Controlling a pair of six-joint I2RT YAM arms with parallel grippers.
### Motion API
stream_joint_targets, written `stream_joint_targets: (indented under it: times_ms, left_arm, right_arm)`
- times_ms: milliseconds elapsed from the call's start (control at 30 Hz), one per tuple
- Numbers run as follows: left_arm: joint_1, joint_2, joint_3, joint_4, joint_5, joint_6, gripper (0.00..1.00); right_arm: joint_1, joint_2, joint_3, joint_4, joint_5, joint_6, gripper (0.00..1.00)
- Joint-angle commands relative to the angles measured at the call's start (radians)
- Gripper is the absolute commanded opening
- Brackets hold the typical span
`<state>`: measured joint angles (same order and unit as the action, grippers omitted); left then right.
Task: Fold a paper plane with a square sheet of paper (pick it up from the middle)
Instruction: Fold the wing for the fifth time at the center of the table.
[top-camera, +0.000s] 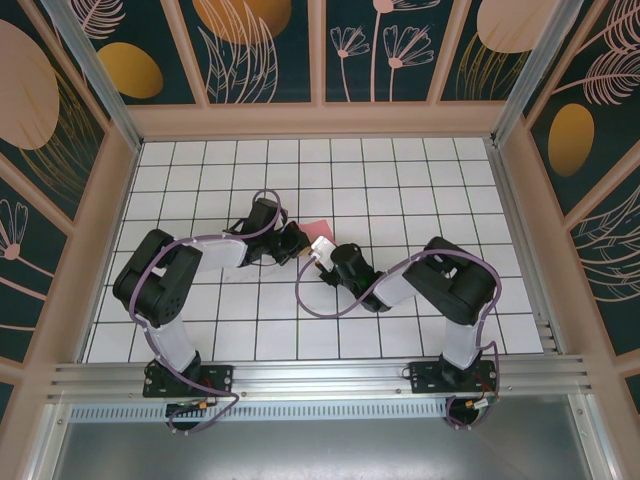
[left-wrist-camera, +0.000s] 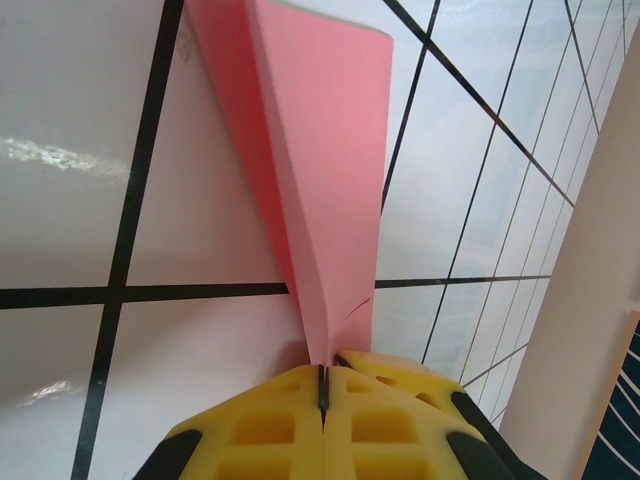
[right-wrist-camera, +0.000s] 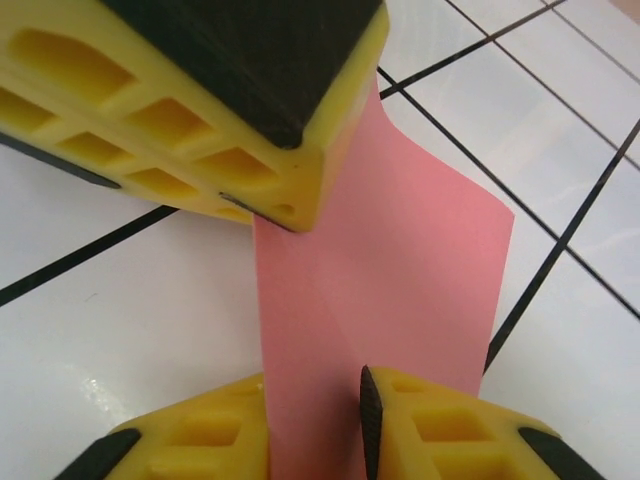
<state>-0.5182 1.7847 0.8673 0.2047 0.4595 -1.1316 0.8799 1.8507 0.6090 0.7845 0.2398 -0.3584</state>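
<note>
A partly folded pink sheet of paper (left-wrist-camera: 320, 180) is held up off the white gridded surface (top-camera: 400, 170) near its middle, between two robot arms. The left pincer (left-wrist-camera: 322, 378) is clenched on the sheet's narrow lower tip. The right pincer (right-wrist-camera: 313, 420) is released – its jaws stand apart on either side of the paper, and no firm hold can be made out. A small split or crease is seen in the paper just above the left pincer's grip, so a tear could be started there if the sheet were pulled sideways or twisted. If the right jaws were shut off the fold line, the crease could be skewed. The two pincers are packed closely together – a bump is judged likely. Open room is left all round on the surface, with the enclosure walls (top-camera: 118, 220) well apart from the paper.
</note>
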Motion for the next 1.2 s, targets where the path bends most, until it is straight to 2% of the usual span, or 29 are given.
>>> stream_joint_targets:
  times_ms: [0,200,367,600,700,833,1167]
  left_arm:
    - [-0.006,-0.034,0.037,-0.042,-0.011,0.004,0.01]
    - [0.029,-0.065,0.062,-0.098,-0.040,0.046,0.23]
    - [0.086,-0.161,0.047,-0.132,-0.083,0.074,0.38]
    - [0.115,-0.234,-0.022,-0.095,-0.118,0.098,0.48]
    - [0.115,-0.250,-0.072,-0.028,-0.102,0.101,0.48]
    - [0.115,-0.275,-0.142,0.055,-0.079,0.101,0.47]
    - [0.113,-0.282,-0.275,0.236,-0.001,0.089,0.35]
  right_arm:
    - [0.008,0.009,0.014,0.042,0.016,-0.007,0.20]
    - [0.003,-0.021,0.000,0.023,-0.036,0.045,0.06]
    - [-0.022,-0.072,-0.015,0.002,-0.144,0.157,0.03]
    - [-0.066,-0.099,0.007,-0.057,-0.339,0.333,0.01]
    - [-0.081,-0.092,0.032,-0.087,-0.413,0.402,0.00]
    - [-0.083,-0.064,0.063,-0.123,-0.446,0.461,0.00]
    - [-0.137,-0.006,0.104,-0.137,-0.597,0.662,0.00]
